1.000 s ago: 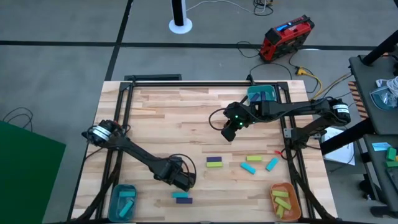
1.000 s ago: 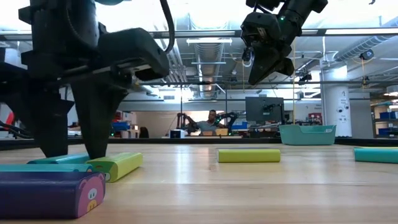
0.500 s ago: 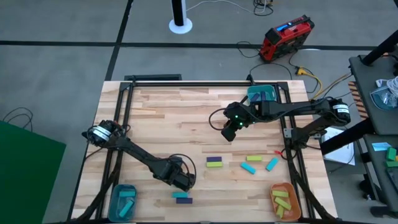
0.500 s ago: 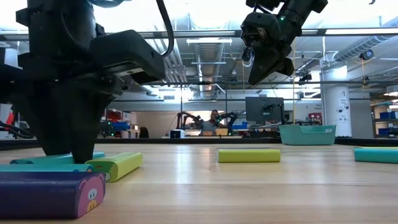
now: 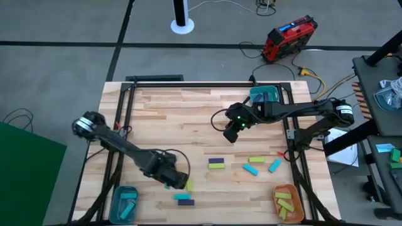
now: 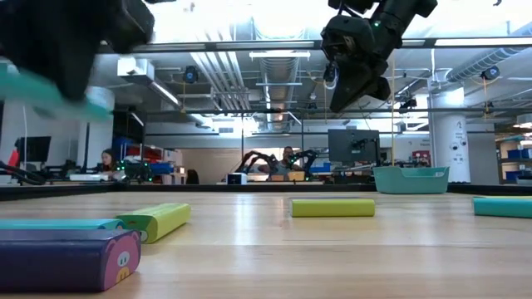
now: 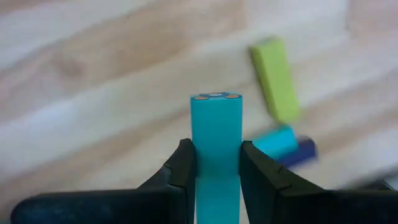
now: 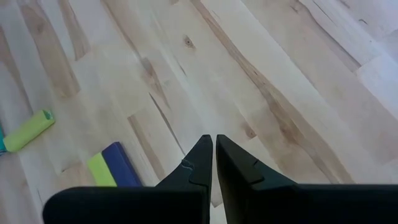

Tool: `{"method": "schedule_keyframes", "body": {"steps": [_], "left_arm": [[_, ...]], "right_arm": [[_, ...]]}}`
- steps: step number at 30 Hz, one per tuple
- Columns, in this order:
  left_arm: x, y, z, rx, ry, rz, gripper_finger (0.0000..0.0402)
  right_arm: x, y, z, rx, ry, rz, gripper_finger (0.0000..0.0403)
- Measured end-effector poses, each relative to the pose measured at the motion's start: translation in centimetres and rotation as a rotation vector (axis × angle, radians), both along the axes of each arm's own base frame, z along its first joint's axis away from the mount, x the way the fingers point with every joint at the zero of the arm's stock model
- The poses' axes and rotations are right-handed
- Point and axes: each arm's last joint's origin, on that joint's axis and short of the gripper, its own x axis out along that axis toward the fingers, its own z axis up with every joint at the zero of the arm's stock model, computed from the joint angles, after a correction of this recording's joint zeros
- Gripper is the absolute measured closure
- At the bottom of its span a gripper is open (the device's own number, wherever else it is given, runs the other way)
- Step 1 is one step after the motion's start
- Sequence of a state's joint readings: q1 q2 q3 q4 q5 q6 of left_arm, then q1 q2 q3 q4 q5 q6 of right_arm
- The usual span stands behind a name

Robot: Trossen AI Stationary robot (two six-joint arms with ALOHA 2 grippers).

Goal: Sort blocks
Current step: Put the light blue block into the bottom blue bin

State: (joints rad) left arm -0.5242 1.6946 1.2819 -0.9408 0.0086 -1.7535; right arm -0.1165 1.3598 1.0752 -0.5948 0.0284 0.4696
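Across the tabletop (image 5: pixel 169 119) blocks are scattered near the front edge, with a teal bowl (image 5: pixel 124 202) at the left corner. A cyan block (image 7: pixel 216 149) is clamped roughly level in the left pincer (image 7: pixel 215 163), lifted off the wood; it could be dropped short of that bowl if the narrow grip slips. Mid-table, the right pincer (image 8: pixel 214 160) is held clenched and empty.
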Motion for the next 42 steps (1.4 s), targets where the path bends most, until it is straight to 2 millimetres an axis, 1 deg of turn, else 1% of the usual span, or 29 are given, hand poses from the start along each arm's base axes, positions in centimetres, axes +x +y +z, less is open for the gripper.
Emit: {"method": "schedule_keyframes", "body": {"steps": [3, 5, 11, 15, 17, 25, 28, 36, 42], "left_arm": [[-2.0, -0.7, 2.2, -0.018, -0.041, 0.024, 0.0335], [-3.7, -1.2, 3.4, -0.029, -0.037, 0.051, 0.0335], [-8.2, -4.2, 4.6, -0.075, 0.015, 0.097, 0.0335], [-11.1, -6.2, 4.7, -0.099, 0.081, 0.094, 0.0335], [-12.3, -6.9, 4.7, -0.108, 0.128, 0.052, 0.0335], [-16.4, -9.1, 3.7, -0.011, 0.180, -0.105, 0.0334], [-17.1, -9.6, 3.3, 0.004, 0.195, -0.126, 0.0322], [-17.1, -9.9, 2.1, 0.060, 0.222, -0.122, 0.0310], [-17.1, -9.8, 1.6, 0.080, 0.232, -0.120, 0.0287]], "right_arm": [[0.1, 0.0, 0.0, -0.002, -0.006, 0.001, 0.0390], [0.1, -0.1, 0.1, -0.003, -0.009, 0.000, 0.0390], [0.0, -0.4, 0.1, -0.030, -0.007, -0.030, 0.0390], [0.0, -0.6, 0.1, -0.041, -0.009, -0.044, 0.0390], [0.1, -0.6, 0.1, -0.043, -0.014, -0.046, 0.0390], [0.5, -0.7, 0.5, -0.046, -0.076, -0.054, 0.0390], [0.7, -0.8, 0.6, -0.049, -0.099, -0.057, 0.0390], [0.7, -1.0, 0.7, -0.035, -0.113, -0.088, 0.0390], [0.7, -1.1, 0.7, -0.029, -0.114, -0.098, 0.0390]]}}
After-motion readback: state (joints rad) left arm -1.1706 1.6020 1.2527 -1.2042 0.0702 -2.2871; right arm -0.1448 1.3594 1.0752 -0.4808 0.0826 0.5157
